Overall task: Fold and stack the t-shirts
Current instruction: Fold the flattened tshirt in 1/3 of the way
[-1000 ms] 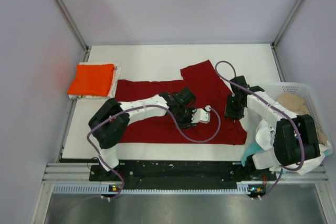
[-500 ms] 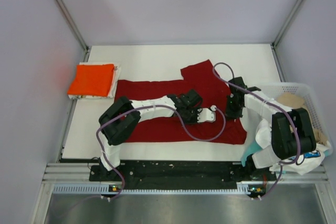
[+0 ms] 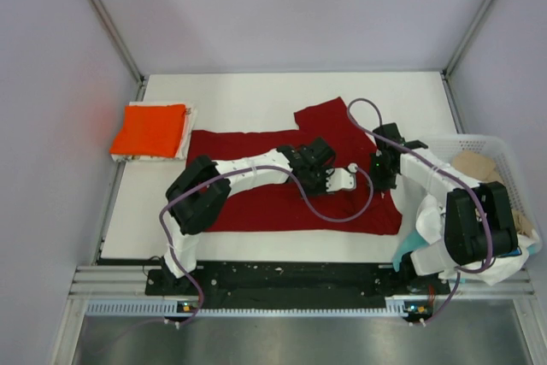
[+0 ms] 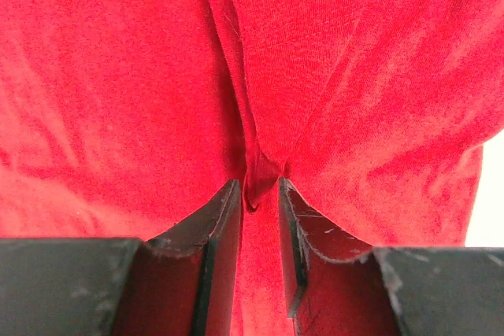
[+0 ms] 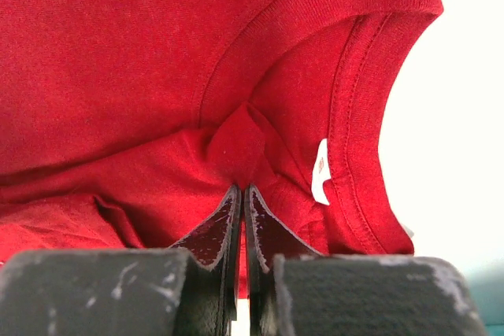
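Note:
The large dark red t-shirt lies spread on the white table, one sleeve pointing to the far side. My left gripper is over its right part and is part open around a fold of the red cloth. My right gripper is close to the right of it, shut on the red cloth just inside the collar, by the white label. The bright orange-red t-shirt lies folded at the far left on a folded white one.
The white lattice basket stands at the right table edge with a beige shirt in it. Bare white table lies beyond the red shirt. Grey walls and metal posts close in both sides.
My left gripper has moved right and slightly away, towards the right gripper, still part open. The right gripper has hardly moved.

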Tool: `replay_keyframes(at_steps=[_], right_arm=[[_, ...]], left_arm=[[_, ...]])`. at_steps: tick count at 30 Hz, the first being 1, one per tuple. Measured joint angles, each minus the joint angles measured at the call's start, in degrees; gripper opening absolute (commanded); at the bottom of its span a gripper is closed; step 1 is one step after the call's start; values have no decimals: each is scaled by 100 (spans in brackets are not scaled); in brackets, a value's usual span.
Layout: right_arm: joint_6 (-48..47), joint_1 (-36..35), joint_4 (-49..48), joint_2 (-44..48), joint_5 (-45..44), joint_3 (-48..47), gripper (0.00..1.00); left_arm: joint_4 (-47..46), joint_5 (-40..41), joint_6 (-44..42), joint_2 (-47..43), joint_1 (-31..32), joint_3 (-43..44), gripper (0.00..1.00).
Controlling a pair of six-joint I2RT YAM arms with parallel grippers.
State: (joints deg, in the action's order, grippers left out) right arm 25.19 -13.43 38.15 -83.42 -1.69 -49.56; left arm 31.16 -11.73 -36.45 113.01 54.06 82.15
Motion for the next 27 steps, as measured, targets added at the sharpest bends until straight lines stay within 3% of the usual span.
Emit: replay_keyframes(at_steps=[10,21,27], right_arm=[[-118,7,63,-68,-57,-273,0],[-98,7,63,-525,83,-1012,0],[-68,15,57,-1032,190,-1349,0]], left_arm=[[66,-129,-131,299,0,107,35],[149,-787,20,428,2,597,40],[-146,-833,337,542,4,579,29]])
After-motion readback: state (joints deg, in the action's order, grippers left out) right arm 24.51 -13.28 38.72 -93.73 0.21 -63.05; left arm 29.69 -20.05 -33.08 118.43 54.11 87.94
